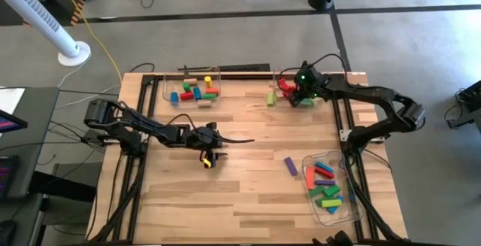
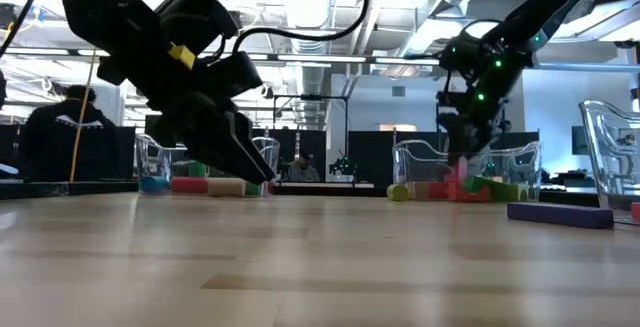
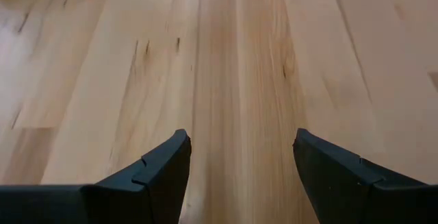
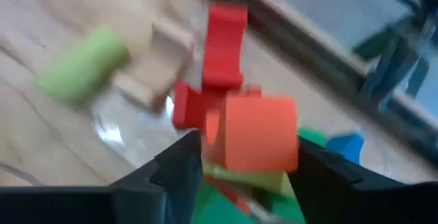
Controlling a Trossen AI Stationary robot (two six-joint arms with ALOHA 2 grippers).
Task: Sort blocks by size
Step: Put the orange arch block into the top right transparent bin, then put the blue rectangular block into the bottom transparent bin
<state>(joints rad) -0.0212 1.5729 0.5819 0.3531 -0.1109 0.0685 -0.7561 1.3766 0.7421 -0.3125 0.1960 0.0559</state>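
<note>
Right gripper (image 1: 303,98): it hung over the far right tray (image 1: 279,77), low among the blocks heaped there.
Right jaws: parted, with an orange block (image 4: 256,133) sitting between the tips; motion smeared that view, so I cannot say for sure whether I was gripping it or had just let go.
Left gripper (image 1: 211,154): it waited low over the bare middle of the surface (image 1: 248,193), jaws wide apart and holding nothing.
Blocks: three trays held sorted pieces, the far left tray (image 1: 167,88), the far right one and the near right tray (image 1: 312,201); a green cylinder (image 1: 270,98) lay just outside the far right tray and a purple bar (image 1: 290,165) lay loose beside the near right tray.
Risk, drop: if the orange block landed on the sloped heap of red pieces (image 4: 222,46), it could roll off and spill over the tray's low wall.
Risk, nudge: lifting out with my jaws this deep, a tip could catch a neighbouring block and drag it out.
Risk, tray: pushing sideways could slide the light tray toward the surface's edge.
Risk, strays: the cylinder could roll away if bumped.
</note>
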